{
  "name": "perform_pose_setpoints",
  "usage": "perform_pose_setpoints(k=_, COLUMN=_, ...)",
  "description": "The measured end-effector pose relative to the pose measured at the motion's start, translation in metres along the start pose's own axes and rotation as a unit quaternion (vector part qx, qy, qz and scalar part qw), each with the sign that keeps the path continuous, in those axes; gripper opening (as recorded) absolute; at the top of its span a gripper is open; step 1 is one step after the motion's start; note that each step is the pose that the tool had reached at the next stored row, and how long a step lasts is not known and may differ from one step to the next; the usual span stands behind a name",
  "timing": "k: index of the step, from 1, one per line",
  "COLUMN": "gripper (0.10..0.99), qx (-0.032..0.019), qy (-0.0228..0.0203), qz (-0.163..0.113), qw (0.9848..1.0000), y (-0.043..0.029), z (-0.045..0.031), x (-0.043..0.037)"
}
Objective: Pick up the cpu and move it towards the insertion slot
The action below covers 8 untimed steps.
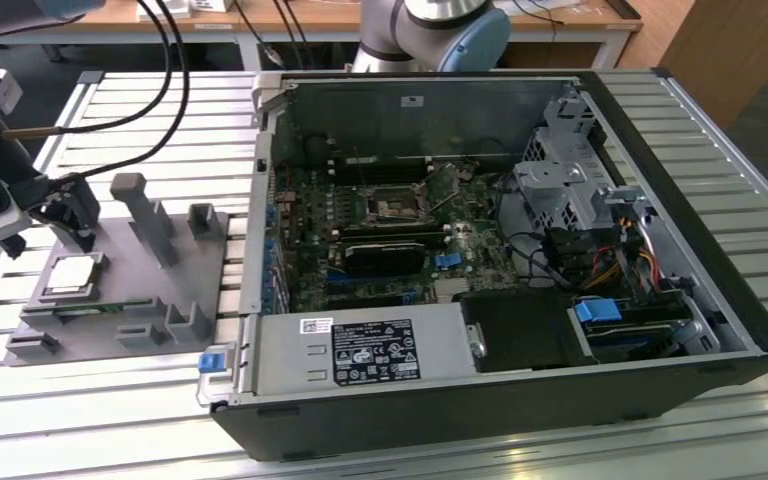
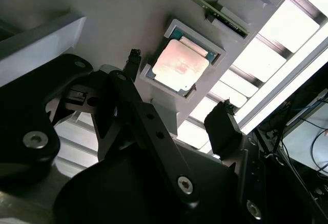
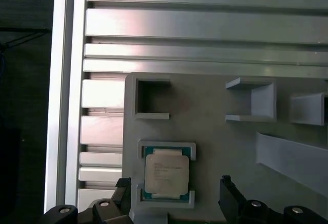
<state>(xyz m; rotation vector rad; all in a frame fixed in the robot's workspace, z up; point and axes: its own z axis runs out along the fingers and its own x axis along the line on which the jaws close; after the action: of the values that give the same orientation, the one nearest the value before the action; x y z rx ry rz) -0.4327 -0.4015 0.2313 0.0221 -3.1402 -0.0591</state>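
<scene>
Slatted metal tabletop point(image 1: 131, 110) is covered partly by a grey fixture point(image 1: 128, 285), where the cpu point(image 3: 165, 175) is seated just below the gripper point(image 3: 173, 183), whose fingers point(image 3: 228, 196) are spread and empty. Light, stiff, fragile: opposite edges are judged best. The insertion slot point(image 1: 395, 208) is set well apart from the gripper.

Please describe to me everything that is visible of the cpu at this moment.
The cpu is a small flat square chip with a silvery metal lid bearing faint print; a thin green board edge shows around the lid. It lies flat, lid up, in a shallow raised frame on the grey holder plate, at the exterior view's left, outside the computer case. The open gripper hangs above it, one finger at each side, and does not seem to touch it.
</scene>
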Motion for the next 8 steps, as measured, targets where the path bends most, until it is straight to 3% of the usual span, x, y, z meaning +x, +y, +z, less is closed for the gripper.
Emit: perform_pose_setpoints(k=8, gripper=0.776, qx=0.0, qy=-0.0003, qz=0.007, qw=1.0, y=-0.0004, z=0.0118, x=0.0001)
